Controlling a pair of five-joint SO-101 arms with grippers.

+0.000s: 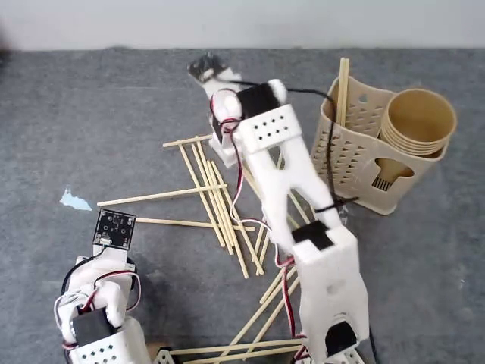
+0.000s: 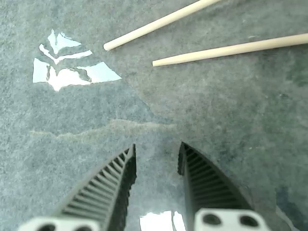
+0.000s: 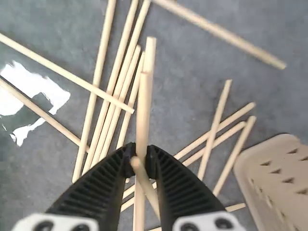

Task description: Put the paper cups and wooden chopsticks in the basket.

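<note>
So here's where we're at: the basket [image 1: 356, 163] sits at about 2 o'clock on the grey counter [image 1: 91, 114], and the cups [image 1: 420, 121] are stacked inside it, in the compartment farthest from the middle. Two chopsticks stand upright in the basket's other compartment, poking out over the rim. The rest of the chopsticks [image 1: 216, 197] are scattered loose across the middle of the counter, mostly a rough bundle running 11 to 5 o'clock, with a few crossing it sideways and a few more [image 1: 250, 349] down at 6 o'clock. The right arm [image 1: 303, 197] stretches from 6 o'clock up over that pile toward 12. On its wrist camera we see the right jaws pressed onto a stick [image 3: 146, 86], pinching it near one end, with the pile and a corner of the basket [image 3: 279, 178] below. The left arm [image 1: 102, 318] is parked at 7 o'clock. The left jaws are spread apart with nothing between them, hovering over bare counter with two stick ends [image 2: 159, 21] just ahead. A pale scrap [image 1: 74, 200] lies on the counter at 9 o'clock.
</note>
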